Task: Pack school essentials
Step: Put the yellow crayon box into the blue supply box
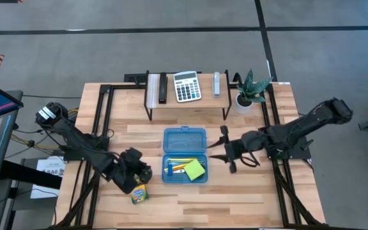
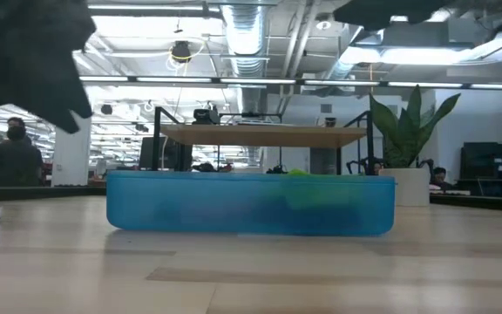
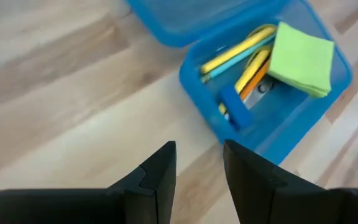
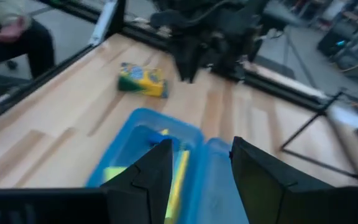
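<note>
Hovering just left of the open blue case [image 1: 184, 155], left pincer [image 3: 199, 163] parted a little, holding nothing. Facing it from the case's right, right pincer [image 4: 199, 163] likewise parted and empty. Inside the case: yellow pencils [image 3: 241, 53], blue eraser [image 3: 235, 107], lime-green sticky-note pad [image 3: 302, 59]. Lying apart on the worktop [image 1: 235, 191], beside the left pincer: crayon box [image 1: 139, 193].

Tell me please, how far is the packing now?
Done: pencils, eraser and sticky notes lie in the open blue box. In hand: nothing; the left gripper and right gripper are open and empty. Left: the crayon box is on the table.
</note>
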